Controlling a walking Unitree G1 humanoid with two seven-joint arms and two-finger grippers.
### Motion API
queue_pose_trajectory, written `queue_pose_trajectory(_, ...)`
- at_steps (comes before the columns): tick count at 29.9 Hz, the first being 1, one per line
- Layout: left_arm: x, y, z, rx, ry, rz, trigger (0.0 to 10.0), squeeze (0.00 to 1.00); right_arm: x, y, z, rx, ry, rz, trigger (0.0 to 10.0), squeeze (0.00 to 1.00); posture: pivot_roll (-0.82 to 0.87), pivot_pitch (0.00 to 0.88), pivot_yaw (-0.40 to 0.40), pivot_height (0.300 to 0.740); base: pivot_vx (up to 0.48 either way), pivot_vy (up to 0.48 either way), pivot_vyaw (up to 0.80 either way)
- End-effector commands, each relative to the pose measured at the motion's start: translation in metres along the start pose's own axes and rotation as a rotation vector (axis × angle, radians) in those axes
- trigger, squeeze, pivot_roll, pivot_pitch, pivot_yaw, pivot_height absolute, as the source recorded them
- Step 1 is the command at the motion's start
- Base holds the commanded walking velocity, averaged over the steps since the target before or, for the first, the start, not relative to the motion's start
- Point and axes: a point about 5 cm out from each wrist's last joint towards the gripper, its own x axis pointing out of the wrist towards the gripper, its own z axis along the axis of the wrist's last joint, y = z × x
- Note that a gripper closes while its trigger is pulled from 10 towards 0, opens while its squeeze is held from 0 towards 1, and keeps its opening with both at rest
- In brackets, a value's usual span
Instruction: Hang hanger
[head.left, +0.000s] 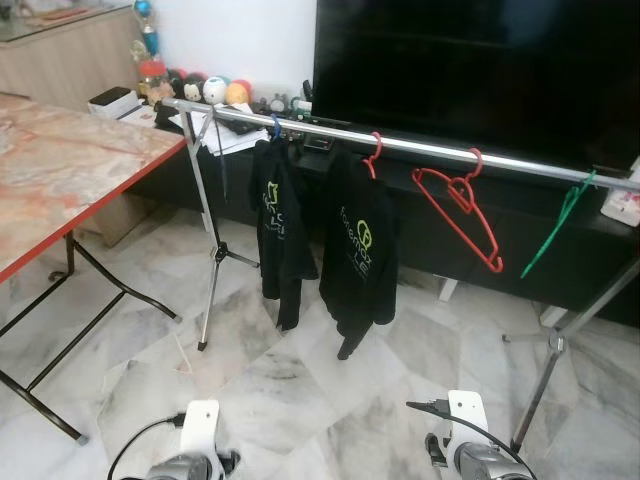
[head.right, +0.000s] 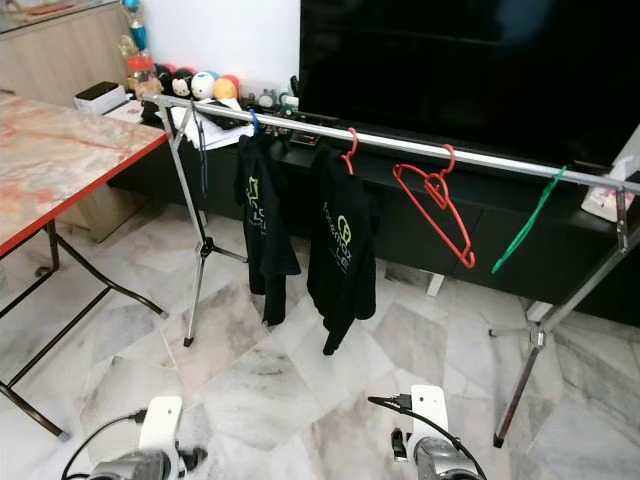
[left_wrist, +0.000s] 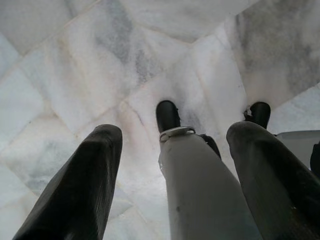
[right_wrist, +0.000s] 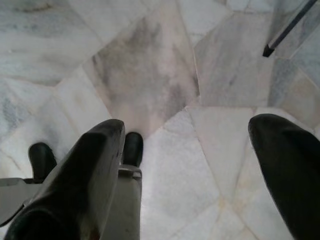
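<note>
A silver clothes rail (head.left: 420, 148) on tripod stands crosses the room in front of me. An empty red hanger (head.left: 455, 205) hangs tilted on it, and an empty green hanger (head.left: 556, 225) hangs near its right end. Two black shirts hang further left, one (head.left: 278, 225) on a blue hook, one (head.left: 360, 250) on a red hook. Both my arms hang low, well short of the rail. My left gripper (left_wrist: 175, 132) is open above the marble floor, holding nothing. My right gripper (right_wrist: 190, 125) is open too, also holding nothing.
A marble-topped folding table (head.left: 60, 170) with thin black legs stands to my left. Behind the rail is a low black TV cabinet (head.left: 560, 250) with a large dark screen (head.left: 470, 70). The rail's tripod legs (head.left: 540, 380) splay over the floor near my right arm (head.left: 465, 440).
</note>
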Motion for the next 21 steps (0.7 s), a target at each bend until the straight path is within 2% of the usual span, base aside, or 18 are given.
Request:
queue_pose_trajectory(1, 0.0, -0.003, 0.007, 0.054, -0.009, -0.018, 10.0, 0.0, 0.0, -0.002, 0.005, 0.01, -0.008, -0.01, 10.0, 0.0, -0.02, 0.0, -0.046, 0.74, 0.0, 0.0, 0.0)
queue_pose_trajectory(2, 0.0, -0.006, 0.006, 0.122, 0.006, -0.026, 10.0, 0.0, 0.0, -0.002, 0.005, 0.011, -0.008, -0.011, 10.0, 0.0, -0.02, 0.0, -0.046, 0.74, 0.0, 0.0, 0.0)
queue_pose_trajectory(3, 0.0, -0.009, 0.002, 0.149, 0.024, -0.027, 10.0, 0.0, 0.0, -0.002, 0.005, 0.012, -0.009, -0.011, 10.0, 0.0, -0.02, 0.0, -0.046, 0.74, 0.0, 0.0, 0.0)
queue_pose_trajectory(5, 0.0, -0.009, 0.002, 0.156, 0.029, -0.023, 10.0, 0.0, 0.0, -0.002, 0.006, 0.015, -0.01, -0.011, 10.0, 0.0, -0.03, 0.0, -0.044, 0.74, 0.0, 0.0, 0.0)
queue_pose_trajectory(10, 0.0, -0.007, 0.009, 0.13, 0.008, -0.01, 10.0, 0.0, 0.0, -0.002, 0.007, 0.016, -0.014, -0.01, 10.0, 0.0, -0.02, 0.0, -0.046, 0.74, 0.0, 0.0, 0.0)
queue_pose_trajectory(13, 0.0, -0.002, 0.012, 0.073, -0.003, 0.011, 10.0, 0.0, 0.0, -0.001, 0.008, 0.012, -0.019, -0.008, 10.0, 0.0, -0.02, 0.0, -0.048, 0.74, 0.0, 0.0, 0.0)
queue_pose_trajectory(16, -0.001, -0.001, 0.015, 0.062, -0.013, 0.011, 10.0, 0.0, 0.0, -0.001, 0.008, 0.023, -0.024, -0.003, 10.0, 0.0, -0.02, 0.0, -0.046, 0.74, 0.0, 0.0, 0.0)
queue_pose_trajectory(21, 0.0, 0.0, 0.007, 0.06, -0.008, -0.005, 10.0, 0.0, -0.001, 0.0, 0.01, 0.03, -0.032, 0.003, 10.0, 0.0, -0.02, 0.0, -0.044, 0.74, 0.0, 0.0, 0.0)
